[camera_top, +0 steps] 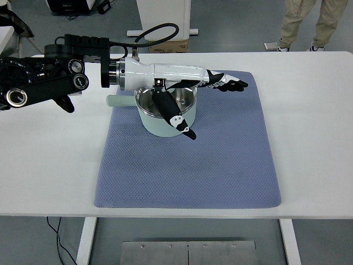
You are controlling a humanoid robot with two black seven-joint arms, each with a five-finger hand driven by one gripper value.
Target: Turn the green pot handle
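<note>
A pale green pot (158, 125) with a glass lid stands at the back left of a blue-grey mat (220, 165). Its green handle (120, 101) sticks out to the left, just past the mat's edge. My left hand (212, 107), white with black fingertips, stretches from the left across the top of the pot and hides most of the lid. Its fingers (231, 84) point right, spread and straight, beyond the pot's right side. The thumb (177, 118) hangs down over the pot's front wall. The hand holds nothing. The right arm is out of view.
The mat lies in the middle of the white table (314, 127). Beyond the far edge stand a cardboard box (168, 46) and a white column base. A person's legs (309, 22) show at the top right.
</note>
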